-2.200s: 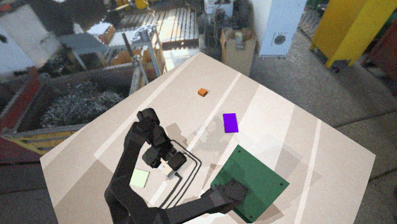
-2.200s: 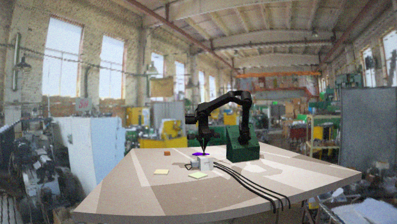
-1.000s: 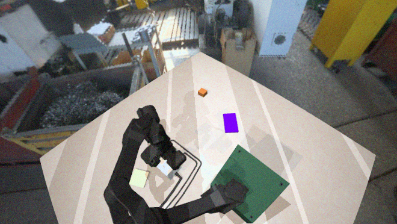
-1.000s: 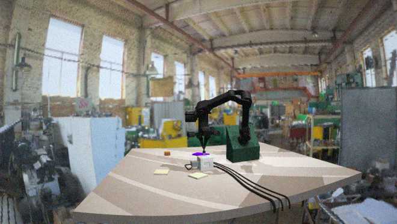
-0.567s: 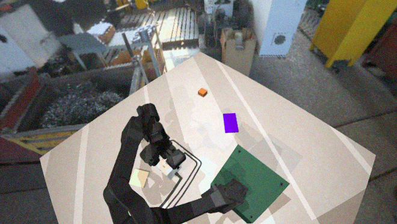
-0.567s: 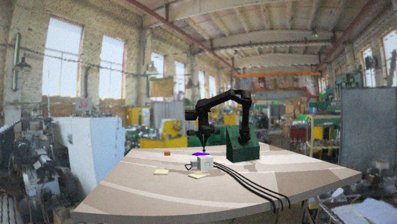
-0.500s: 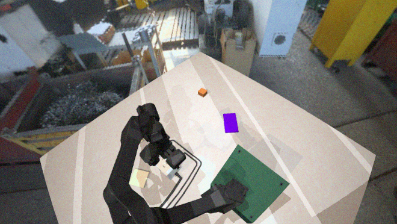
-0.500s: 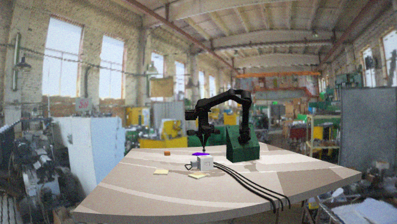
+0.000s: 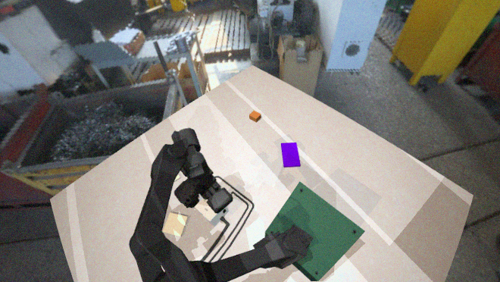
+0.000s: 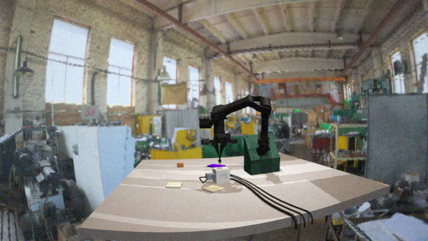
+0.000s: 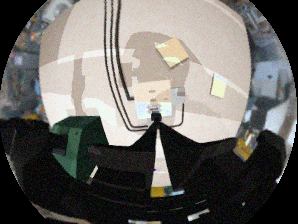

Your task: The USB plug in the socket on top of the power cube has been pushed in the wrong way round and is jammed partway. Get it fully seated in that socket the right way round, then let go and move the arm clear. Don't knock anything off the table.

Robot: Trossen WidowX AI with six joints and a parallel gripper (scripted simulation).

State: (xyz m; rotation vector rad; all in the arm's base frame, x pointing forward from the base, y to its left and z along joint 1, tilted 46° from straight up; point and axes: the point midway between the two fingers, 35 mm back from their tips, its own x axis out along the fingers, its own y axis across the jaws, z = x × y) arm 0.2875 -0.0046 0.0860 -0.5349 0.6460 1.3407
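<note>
The power cube point(image 9: 204, 213) point(image 10: 218, 176) point(image 11: 144, 91) is a small pale block on the table, with slots in its top face. My gripper point(image 10: 219, 160) point(image 11: 157, 125) points straight down over the cube and is shut on the USB plug. Its fingertips are hidden by the arm in the top view. The USB plug point(image 11: 154, 107) shows as a small light metal end just beyond the fingertips. In the exterior view a small gap shows between the fingertips and the cube's top, and the plug looks clear above the cube. Which way round it faces I cannot tell.
A grey plug block point(image 10: 209, 176) point(image 11: 178, 95) with a looped cable sticks out of the cube's side. Black cables point(image 10: 264, 195) point(image 11: 112, 75) run off the table. Yellow pads point(image 10: 174, 184) point(image 11: 172, 52), a purple slab point(image 9: 290, 155), an orange block point(image 9: 254, 116) and the green base point(image 9: 329, 227) stand around.
</note>
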